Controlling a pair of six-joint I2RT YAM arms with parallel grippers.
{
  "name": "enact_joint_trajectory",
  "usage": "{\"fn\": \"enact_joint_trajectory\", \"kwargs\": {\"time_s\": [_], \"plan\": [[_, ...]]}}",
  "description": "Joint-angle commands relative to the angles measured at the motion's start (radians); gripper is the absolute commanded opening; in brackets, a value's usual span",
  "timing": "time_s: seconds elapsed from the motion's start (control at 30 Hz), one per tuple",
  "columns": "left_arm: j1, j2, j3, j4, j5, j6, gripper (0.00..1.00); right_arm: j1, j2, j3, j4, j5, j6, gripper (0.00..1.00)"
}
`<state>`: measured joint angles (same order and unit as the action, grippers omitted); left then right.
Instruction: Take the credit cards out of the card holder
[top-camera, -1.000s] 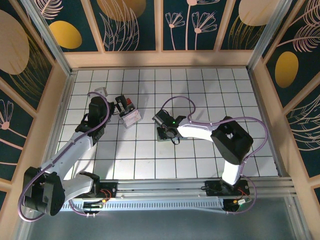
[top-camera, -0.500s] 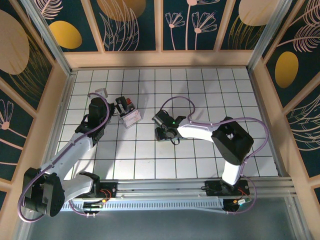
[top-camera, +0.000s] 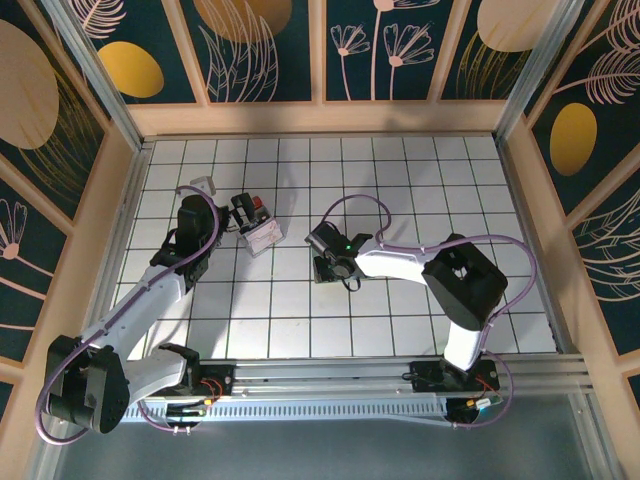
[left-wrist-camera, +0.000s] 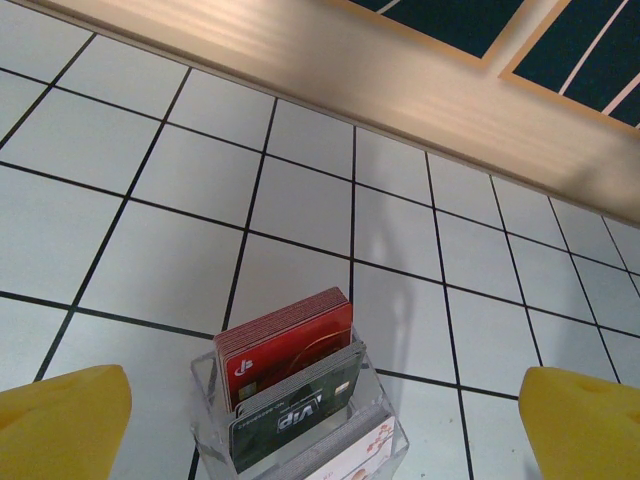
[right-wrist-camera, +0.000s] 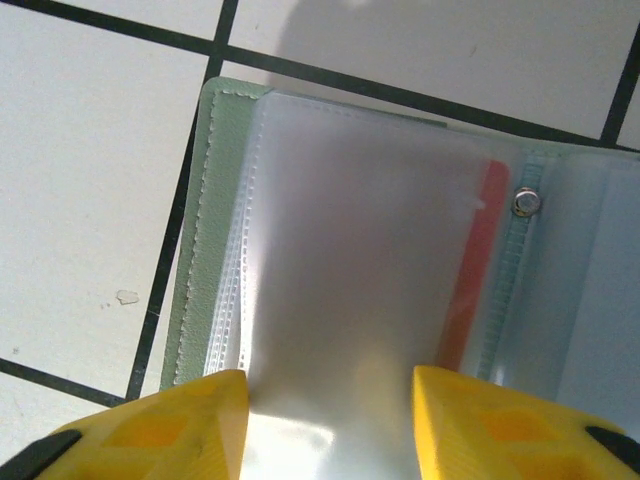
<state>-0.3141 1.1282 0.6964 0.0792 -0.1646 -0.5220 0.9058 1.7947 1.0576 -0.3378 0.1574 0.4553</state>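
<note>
Early days: the card holder (right-wrist-camera: 215, 250) lies open, a credit card (right-wrist-camera: 472, 270) inside its sleeve, right gripper (right-wrist-camera: 330, 430) half-open over it, left gripper (left-wrist-camera: 320, 425) wide open.

You get bright, even light from overhead in the top view. The white table (top-camera: 400, 200) is well exposed, with only soft, short shadows under the arms (top-camera: 150, 290). The straight posts (top-camera: 95, 75) lean outward towards the edges of the picture. In the left wrist view the tiles are sharp, but the left fingers (left-wrist-camera: 60, 420) and the far wall (left-wrist-camera: 300, 50) go soft. In the right wrist view glare whitens the holder (right-wrist-camera: 195, 250) sleeve near the blurred right fingers (right-wrist-camera: 150, 425).
</note>
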Motion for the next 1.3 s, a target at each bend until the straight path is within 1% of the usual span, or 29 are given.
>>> {"fn": "enact_joint_trajectory", "kwargs": {"time_s": [0.0, 0.13, 0.37, 0.43, 0.6, 0.73, 1.07, 1.17, 1.27], "plan": [[0.006, -0.022, 0.003, 0.027, 0.014, -0.006, 0.99, -0.001, 0.039, -0.025, -0.039, 0.012, 0.021, 0.41], [-0.006, -0.033, 0.004, 0.025, 0.003, 0.006, 0.99, -0.003, 0.016, -0.02, -0.053, 0.045, 0.03, 0.36], [-0.031, -0.031, 0.018, 0.025, -0.011, 0.022, 0.99, -0.021, -0.036, -0.022, -0.085, 0.156, 0.07, 0.36], [-0.033, -0.033, 0.022, 0.025, -0.016, 0.023, 0.99, -0.028, -0.05, -0.025, -0.091, 0.176, 0.077, 0.38], [-0.033, -0.035, 0.028, 0.021, -0.026, 0.026, 0.99, -0.051, -0.074, -0.039, -0.086, 0.181, 0.082, 0.41], [-0.033, -0.031, 0.031, 0.015, -0.027, 0.028, 0.99, -0.079, -0.1, -0.055, -0.086, 0.19, 0.082, 0.42], [-0.037, -0.023, 0.045, 0.013, -0.03, 0.034, 0.99, -0.156, -0.154, -0.11, -0.053, 0.167, 0.075, 0.42], [-0.069, -0.005, 0.053, 0.01, -0.054, 0.046, 0.99, -0.181, -0.16, -0.129, -0.034, 0.145, 0.072, 0.42], [-0.133, 0.036, 0.077, -0.005, -0.1, 0.071, 0.99, -0.197, -0.17, -0.144, -0.028, 0.142, 0.077, 0.42]]}}
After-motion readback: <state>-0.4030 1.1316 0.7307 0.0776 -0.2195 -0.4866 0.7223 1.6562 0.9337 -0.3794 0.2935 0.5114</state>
